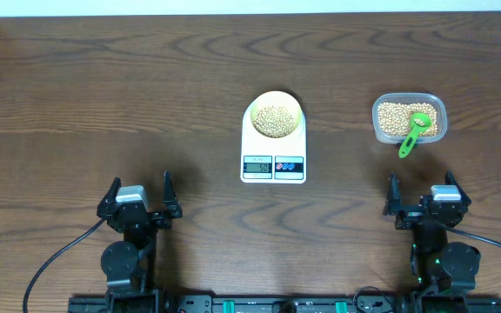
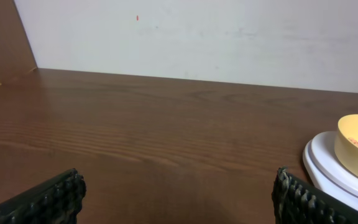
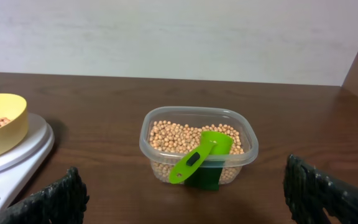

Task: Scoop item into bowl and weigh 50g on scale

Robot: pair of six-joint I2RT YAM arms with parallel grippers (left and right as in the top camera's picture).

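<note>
Sitting on the white digital scale, the pale yellow bowl holds round tan beans. Left gripper and right gripper gape wide, empty.

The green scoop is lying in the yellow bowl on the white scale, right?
Not quite. The green scoop lies in the clear plastic tub, on the beans there, with its handle over the rim. The yellow bowl does sit on the white scale, but it holds only beans. The right wrist view shows this best.
</note>
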